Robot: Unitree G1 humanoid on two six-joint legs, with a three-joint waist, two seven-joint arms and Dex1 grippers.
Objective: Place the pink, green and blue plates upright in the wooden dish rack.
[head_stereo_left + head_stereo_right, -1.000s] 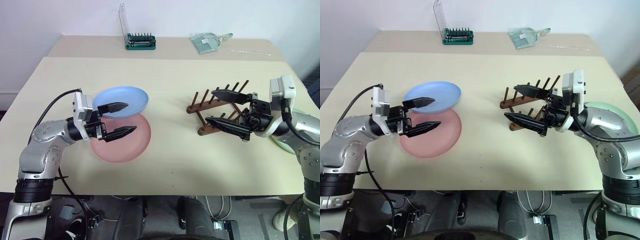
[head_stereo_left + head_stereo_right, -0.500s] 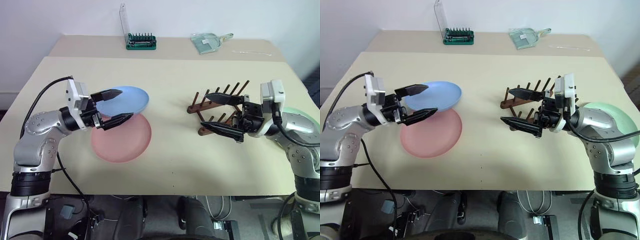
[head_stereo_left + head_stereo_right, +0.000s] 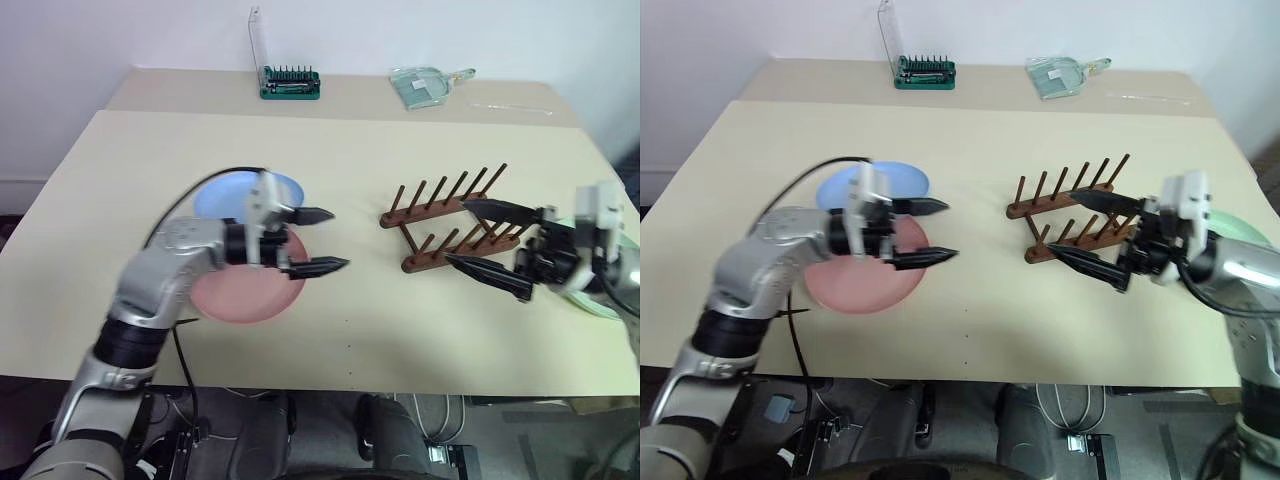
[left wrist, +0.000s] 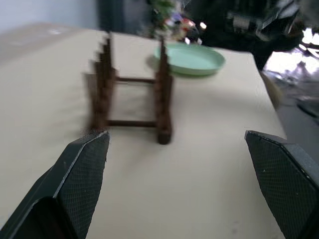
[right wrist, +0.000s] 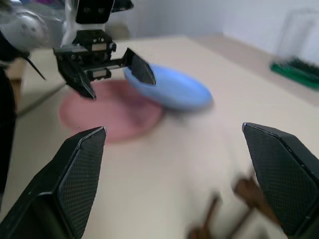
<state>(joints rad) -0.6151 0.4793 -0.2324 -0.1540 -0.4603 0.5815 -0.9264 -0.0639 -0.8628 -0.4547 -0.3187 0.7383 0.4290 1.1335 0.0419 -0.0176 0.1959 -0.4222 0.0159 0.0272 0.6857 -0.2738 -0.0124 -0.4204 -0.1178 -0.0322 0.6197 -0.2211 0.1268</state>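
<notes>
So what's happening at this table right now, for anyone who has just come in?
A two-armed robot is set to stand three plates in the wooden dish rack, which holds none. Neither gripper holds anything. The left gripper hangs open over the edge of the pink plate, which the blue plate overlaps. The right gripper is open just beside the rack, with the green plate lying flat beyond it.

Bare table (image 3: 350, 300) lies between plates and the wooden dish rack (image 3: 445, 225).
</notes>
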